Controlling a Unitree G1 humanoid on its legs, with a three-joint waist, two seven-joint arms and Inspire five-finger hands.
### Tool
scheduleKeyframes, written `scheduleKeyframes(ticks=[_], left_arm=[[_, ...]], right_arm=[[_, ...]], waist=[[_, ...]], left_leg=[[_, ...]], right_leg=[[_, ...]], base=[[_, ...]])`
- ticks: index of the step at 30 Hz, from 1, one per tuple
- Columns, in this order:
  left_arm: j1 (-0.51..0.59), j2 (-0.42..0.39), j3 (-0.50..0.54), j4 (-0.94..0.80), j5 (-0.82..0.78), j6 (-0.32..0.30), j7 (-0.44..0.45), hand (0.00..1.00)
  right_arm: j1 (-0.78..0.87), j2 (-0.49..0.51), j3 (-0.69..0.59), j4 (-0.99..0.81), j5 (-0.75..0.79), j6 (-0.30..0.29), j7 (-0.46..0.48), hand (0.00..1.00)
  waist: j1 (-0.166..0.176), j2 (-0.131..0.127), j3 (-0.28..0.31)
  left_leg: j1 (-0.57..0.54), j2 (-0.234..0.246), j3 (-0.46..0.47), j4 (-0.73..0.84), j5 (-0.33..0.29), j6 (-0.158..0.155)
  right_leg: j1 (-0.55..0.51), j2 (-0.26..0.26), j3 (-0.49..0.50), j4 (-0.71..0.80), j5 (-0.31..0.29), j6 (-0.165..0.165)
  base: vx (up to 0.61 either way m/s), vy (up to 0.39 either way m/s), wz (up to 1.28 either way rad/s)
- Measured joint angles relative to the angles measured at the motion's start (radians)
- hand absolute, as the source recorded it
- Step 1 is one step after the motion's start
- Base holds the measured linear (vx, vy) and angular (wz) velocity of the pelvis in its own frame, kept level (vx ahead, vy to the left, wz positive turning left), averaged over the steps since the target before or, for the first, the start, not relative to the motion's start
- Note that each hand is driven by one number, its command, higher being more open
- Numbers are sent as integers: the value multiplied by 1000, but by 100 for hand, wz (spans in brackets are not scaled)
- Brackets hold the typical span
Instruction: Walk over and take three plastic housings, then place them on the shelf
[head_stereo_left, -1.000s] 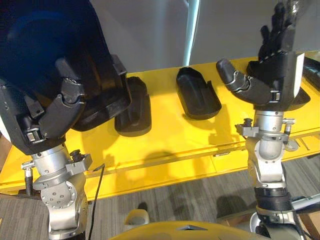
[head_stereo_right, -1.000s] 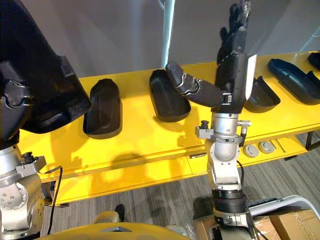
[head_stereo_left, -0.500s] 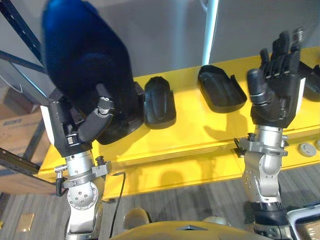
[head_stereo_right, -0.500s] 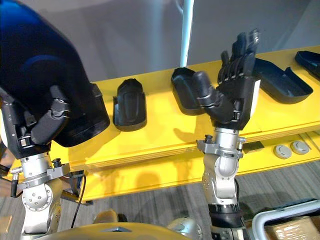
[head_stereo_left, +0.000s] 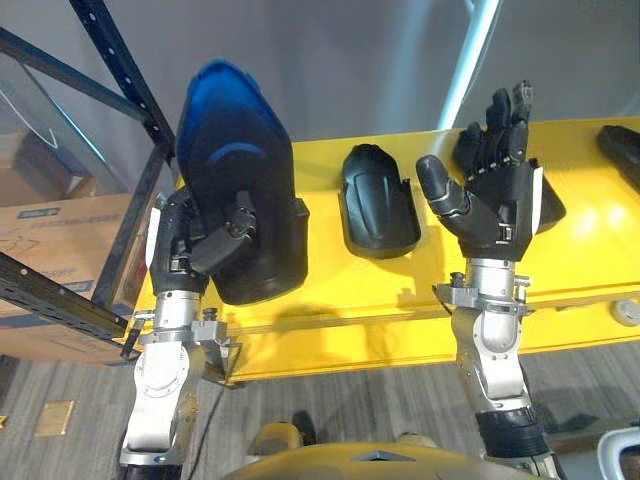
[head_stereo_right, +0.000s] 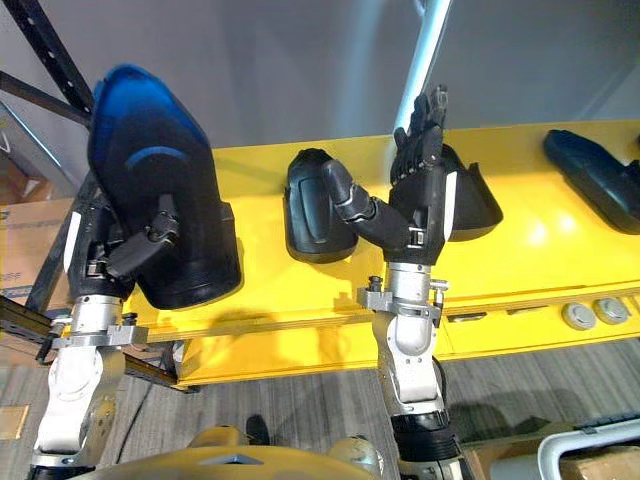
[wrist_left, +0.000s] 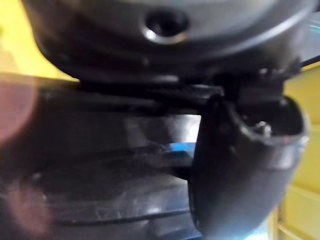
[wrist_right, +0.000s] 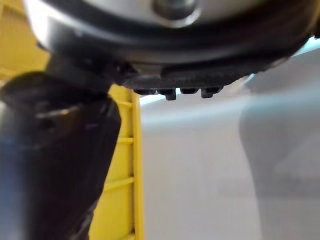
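Now panned left, revealing shelf rack (head_stereo_left: 120, 95) beside yellow table (head_stereo_left: 590, 255)'s left end. Grips plastic housing (head_stereo_left: 235, 165) in curled left hand (head_stereo_left: 195, 255) over that end; holds right hand (head_stereo_left: 495, 200) spread, empty, above table's middle. Ready for shelving.

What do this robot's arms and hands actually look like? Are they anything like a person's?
Roughly, yes. The left arm and right arm are chains of rounded silver-grey metal segments, each with a bolted collar at the wrist. The left hand and right hand are dark and blocky, with jointed fingers, a thick thumb and a white strip along the outer edge.
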Motion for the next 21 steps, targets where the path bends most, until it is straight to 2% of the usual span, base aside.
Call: scheduleKeyframes(ticks=[5, 7, 9, 13, 15, 18, 21], left_arm=[[12, -14, 7, -6, 1, 46, 35, 0], [11, -15, 28, -14, 1, 66, 62, 0], [10, -15, 38, -19, 5, 73, 87, 0], [7, -13, 125, -29, 7, 128, 134, 0], [1, 9, 206, -25, 4, 192, 137, 0], [-7, 70, 264, 41, -19, 246, 129, 0], [-66, 108, 269, 147, -74, 264, 122, 0]], right_arm=[[29, -1, -45, -1, 46, 2, 63, 100], [46, 0, -44, -2, 47, 5, 79, 100], [70, 1, -42, -4, 36, 11, 79, 100], [132, 2, -35, -3, -32, 71, 26, 100], [170, 2, -39, -3, -42, 91, 18, 100], [204, 2, -49, -2, -41, 104, 41, 100], [221, -1, -48, -2, -42, 104, 80, 100]], waist=[[1, -4, 1], [-19, -11, -1], [-20, -17, -4], [-21, -20, -7], [-24, -19, -7], [-22, -16, -10], [-21, -5, -18]], left_leg=[[42, -3, 37, -85, 27, -12], [55, -5, 43, -119, 40, -18], [64, -5, 49, -138, 49, -20], [82, -6, 58, -169, 64, -27], [83, -6, 62, -174, 72, -29], [98, -4, 70, -187, 78, -34], [99, -4, 77, -188, 77, -35]], right_leg=[[2, 8, 24, -17, 3, -4], [2, 13, 26, -23, 4, -4], [3, 17, 28, -29, 5, -5], [4, 24, 33, -34, 5, -4], [4, 27, 33, -43, 5, -4], [9, 33, 43, -50, 5, -5], [9, 33, 50, -52, 7, -7]], base=[[8, 2, -16], [5, -1, -9], [26, -5, -6], [40, -8, -5], [44, -12, -2], [40, -16, -8], [-13, 0, -5]])
